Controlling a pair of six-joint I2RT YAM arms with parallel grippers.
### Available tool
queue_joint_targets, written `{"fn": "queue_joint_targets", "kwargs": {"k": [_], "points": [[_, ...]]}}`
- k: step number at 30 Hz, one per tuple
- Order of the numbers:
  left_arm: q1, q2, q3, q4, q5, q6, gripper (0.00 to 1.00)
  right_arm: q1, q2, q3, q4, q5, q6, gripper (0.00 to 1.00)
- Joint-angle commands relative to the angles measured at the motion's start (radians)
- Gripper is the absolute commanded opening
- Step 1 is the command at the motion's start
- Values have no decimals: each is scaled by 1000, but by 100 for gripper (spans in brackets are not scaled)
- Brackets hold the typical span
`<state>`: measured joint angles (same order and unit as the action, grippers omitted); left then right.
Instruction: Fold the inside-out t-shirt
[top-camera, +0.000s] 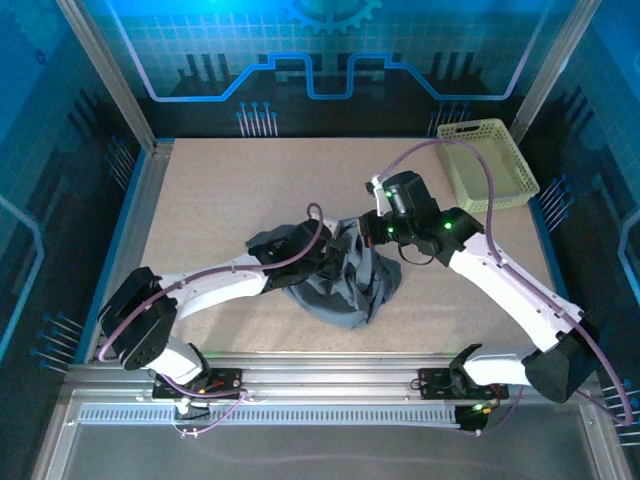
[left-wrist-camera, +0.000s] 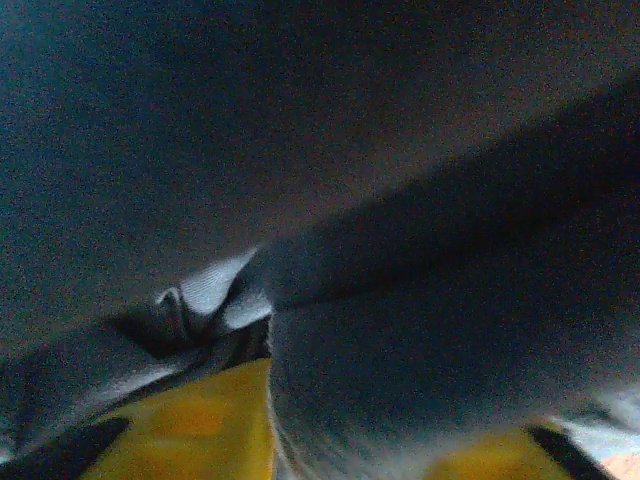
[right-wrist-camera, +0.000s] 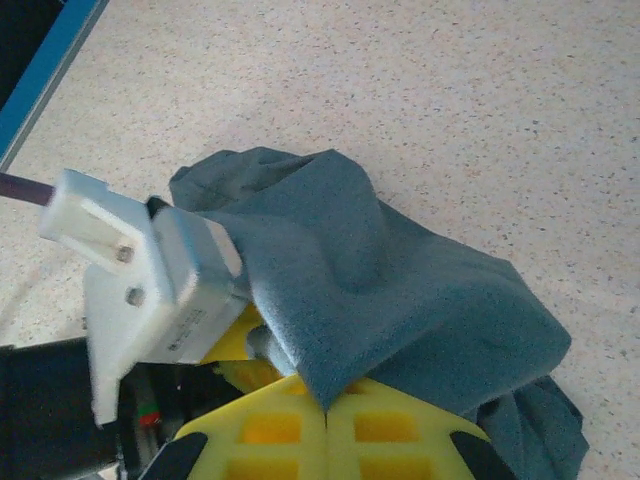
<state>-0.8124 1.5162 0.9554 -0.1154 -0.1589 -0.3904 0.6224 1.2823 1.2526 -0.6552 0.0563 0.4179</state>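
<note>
Right pincer (right-wrist-camera: 325, 405) clamped on t-shirt (right-wrist-camera: 400, 290) | left pincer (left-wrist-camera: 340, 445) under it, grip unclear | speckled beige table (top-camera: 220, 190) | blue walls (top-camera: 330, 60)

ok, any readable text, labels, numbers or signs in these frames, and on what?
None readable.
Pale grey housing on the left arm's wrist: a faint line of print, too blurred to read.
Blue backdrop panel: gear and circuit-line graphic, no words.
Dark slate-grey fabric t-shirt: plain.
Pale yellow-green plastic basket: no label seen.
</note>
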Motion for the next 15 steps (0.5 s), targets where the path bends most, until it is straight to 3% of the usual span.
{"fn": "queue_joint_targets", "kwargs": {"k": [1,4,6,10,15], "points": [[8,-77,-5,61,18,-4,0,-7,21,2,-12,70,4,5],[19,-163,-39,36,34,13,0,-18,61,13,-8,93,0,15],[42,-252,-93,42,47,9,0,-29,92,40,-21,97,-6,36],[201,-418,-212,35,154,-57,0,-27,77,46,-31,112,-44,58],[346,-512,-278,-22,223,-81,0,-11,-56,-104,11,60,-67,63]]}}
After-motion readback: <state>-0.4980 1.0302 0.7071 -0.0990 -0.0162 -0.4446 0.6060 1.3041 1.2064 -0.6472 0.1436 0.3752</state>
